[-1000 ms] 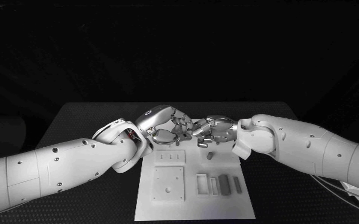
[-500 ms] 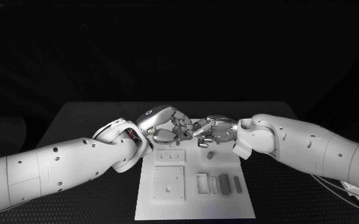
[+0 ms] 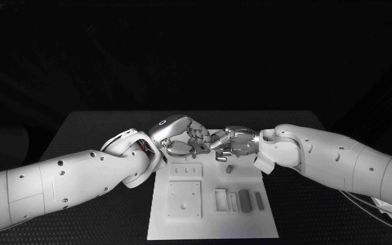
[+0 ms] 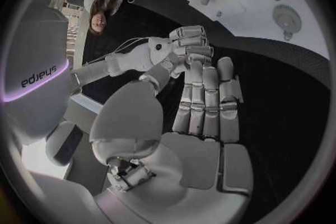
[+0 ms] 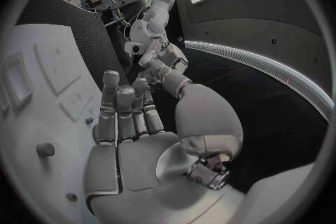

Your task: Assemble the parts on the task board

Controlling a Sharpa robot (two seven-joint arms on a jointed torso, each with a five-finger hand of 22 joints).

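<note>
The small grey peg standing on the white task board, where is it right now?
In the head view the small grey peg stands on the white task board, just below the right hand and above the row of grey bars.

Dim scene, black backdrop, fisheye-bent edges

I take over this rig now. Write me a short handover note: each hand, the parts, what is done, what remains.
Left robot hand and right robot hand: fingertips meet above the task board's far end; whether they hold anything, I cannot tell.
Parts: small peg mid-board; dark bars lie beside the slots near the right edge.
Done: no finished assembly is evident.
Left: seat the loose parts.
</note>
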